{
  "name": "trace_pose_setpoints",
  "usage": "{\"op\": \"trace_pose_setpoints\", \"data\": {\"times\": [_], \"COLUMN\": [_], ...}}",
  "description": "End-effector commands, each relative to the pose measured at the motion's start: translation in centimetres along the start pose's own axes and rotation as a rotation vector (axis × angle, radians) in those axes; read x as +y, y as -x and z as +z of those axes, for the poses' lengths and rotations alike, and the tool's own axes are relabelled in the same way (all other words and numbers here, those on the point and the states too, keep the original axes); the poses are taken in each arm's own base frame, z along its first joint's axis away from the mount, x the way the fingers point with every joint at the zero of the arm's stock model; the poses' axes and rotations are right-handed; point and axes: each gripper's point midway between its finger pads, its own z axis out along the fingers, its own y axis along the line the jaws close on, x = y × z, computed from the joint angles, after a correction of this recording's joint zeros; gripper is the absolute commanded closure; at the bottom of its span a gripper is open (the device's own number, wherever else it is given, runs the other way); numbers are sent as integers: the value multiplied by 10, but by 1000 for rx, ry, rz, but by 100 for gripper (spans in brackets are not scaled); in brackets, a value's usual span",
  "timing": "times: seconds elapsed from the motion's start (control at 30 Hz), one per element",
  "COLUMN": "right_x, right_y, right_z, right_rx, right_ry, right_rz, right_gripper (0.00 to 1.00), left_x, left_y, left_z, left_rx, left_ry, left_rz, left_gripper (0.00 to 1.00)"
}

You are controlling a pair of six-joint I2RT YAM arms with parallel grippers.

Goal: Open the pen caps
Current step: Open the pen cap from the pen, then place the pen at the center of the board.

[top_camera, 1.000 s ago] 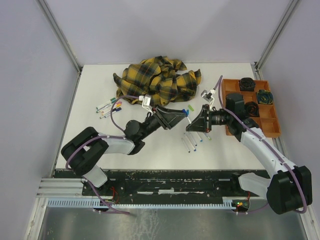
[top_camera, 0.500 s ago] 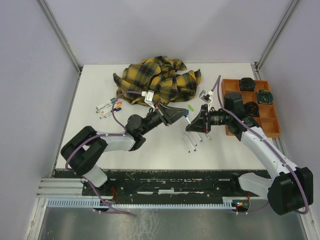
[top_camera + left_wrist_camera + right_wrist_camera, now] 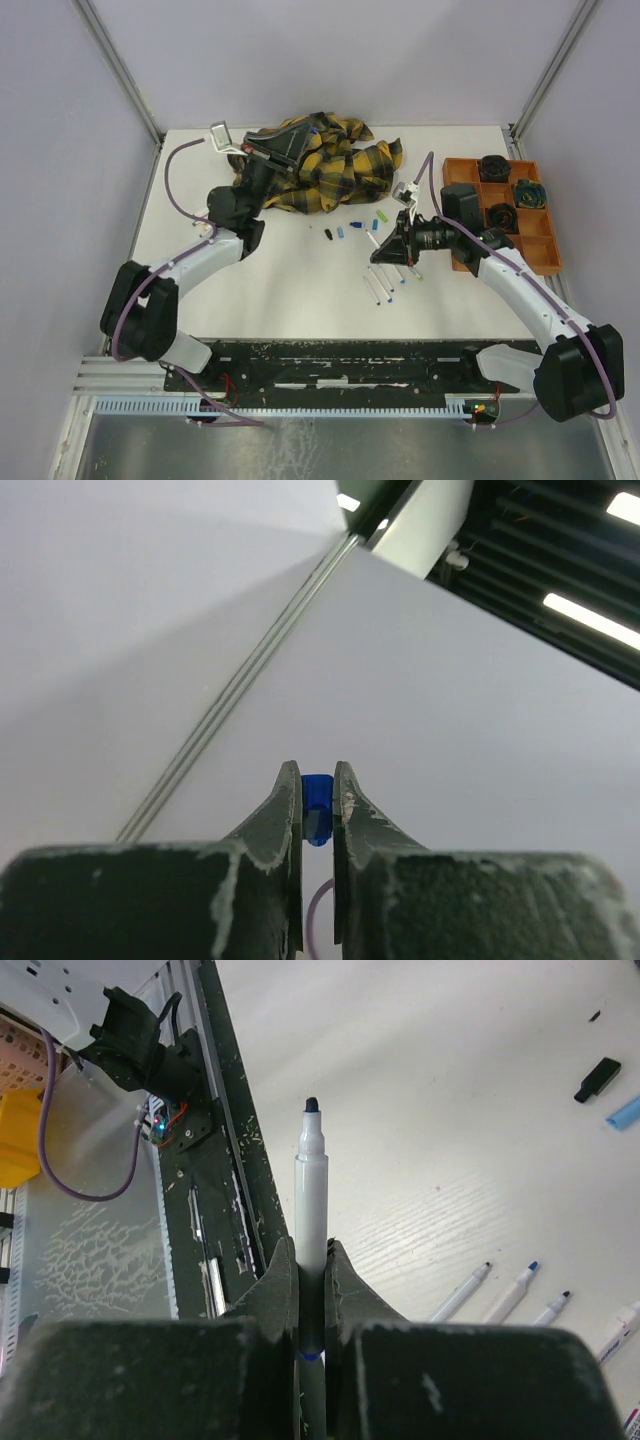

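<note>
Left fingers (image 3: 285,810): shut on blue cap (image 3: 317,798), well apart from pen (image 3: 310,1180).
Right fingers (image 3: 283,1280): clamp uncapped pen, axis straight ahead.

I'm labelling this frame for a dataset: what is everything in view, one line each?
yellow-and-black plaid cloth: one, crumpled, far middle of table
loose stubby plastic pen caps: about five, black, blue, green, on the table before the cloth
uncapped thin white pens: at least four, coloured tips, lying mid-table
orange compartment tray: one, table's right edge
dark round items: three, blackish, in tray compartments
white table: one, under everything
left gripper: above the cloth, shut on a small blue pen cap
right gripper: shut on an uncapped white pen, dark tip
</note>
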Motion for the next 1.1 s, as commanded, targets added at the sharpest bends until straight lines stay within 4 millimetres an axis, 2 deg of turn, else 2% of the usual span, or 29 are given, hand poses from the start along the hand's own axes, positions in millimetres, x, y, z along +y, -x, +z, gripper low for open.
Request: {"op": "trace_pose_setpoints", "data": {"times": [0.0, 0.13, 0.23, 0.43, 0.53, 0.77, 0.93, 1.07], "right_x": [-1, -10, -23, -63, -89, -132, -157, -173], "right_y": [-6, -5, -10, -22, -31, -58, -75, -86], "right_z": [-1, -9, -16, -38, -51, -66, -75, -81], "right_rx": [30, 73, 134, 289, 364, 538, 605, 621], "right_ry": [-9, -83, -160, -371, -492, -628, -697, -725], "right_rz": [-7, -90, -137, -219, -243, -168, -89, -9], "right_gripper": [100, 100, 100, 98, 97, 95, 92, 92], "left_x": [-55, -53, -43, -16, -3, 27, 46, 53], "left_y": [57, 50, 40, 14, -6, -61, -80, -92], "left_z": [10, -2, -22, -67, -87, -133, -164, -184], "left_rx": [-181, -121, -80, -1, 68, 259, 312, 351], "left_ry": [-104, -55, -7, 91, 132, 196, 269, 299], "left_rz": [106, 137, 144, 115, 87, -7, -33, -56], "left_gripper": [97, 97, 97, 97, 97, 97, 97, 97]}}
